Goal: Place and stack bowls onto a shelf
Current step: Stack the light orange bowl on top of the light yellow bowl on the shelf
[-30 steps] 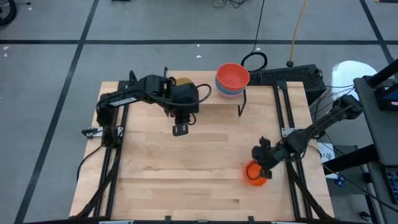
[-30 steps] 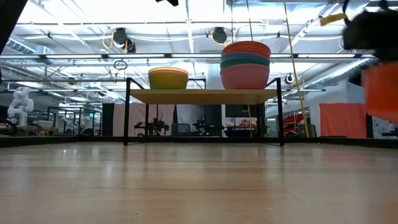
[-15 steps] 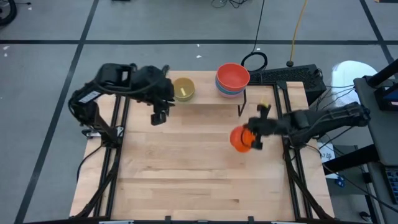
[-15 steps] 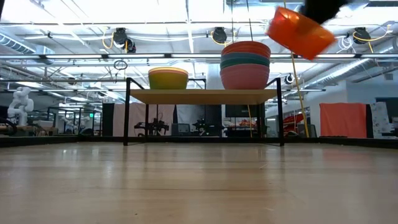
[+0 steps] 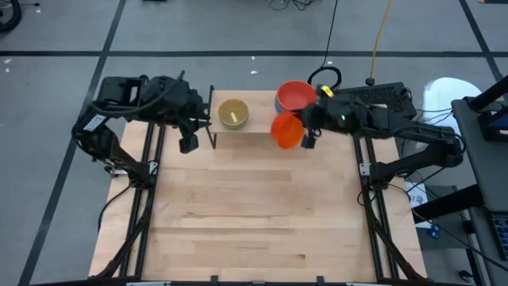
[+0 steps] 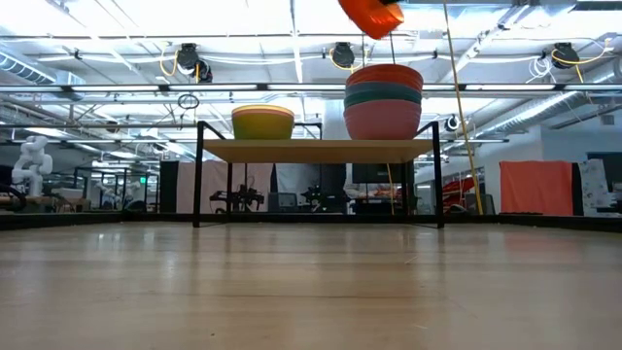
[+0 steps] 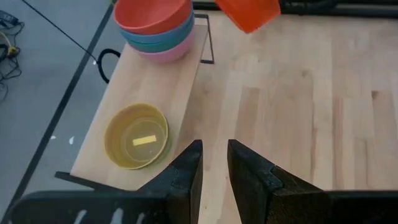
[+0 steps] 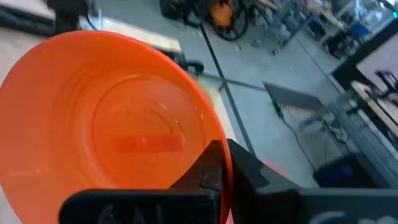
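Orange bowl (image 8: 106, 134): smooth plastic, slight sheen, light glinting inside.
Yellow bowl (image 7: 136, 135): smooth plastic, dull gloss.
Stacked bowls (image 7: 156, 25): smooth plastic in red, teal, blue and pink, satin finish.
Shelf (image 6: 316, 150): pale wood board, matt; thin black metal legs.
Tabletop (image 5: 254, 214): light wood planks, visible grain, soft sheen in the low view.
Right gripper (image 8: 214, 171): matt black fingers, finely textured.
Left gripper (image 7: 214, 177): matt black fingers.

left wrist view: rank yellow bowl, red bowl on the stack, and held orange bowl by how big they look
1. red bowl
2. yellow bowl
The orange bowl is cut off by the frame edge, so its rank is unsure.
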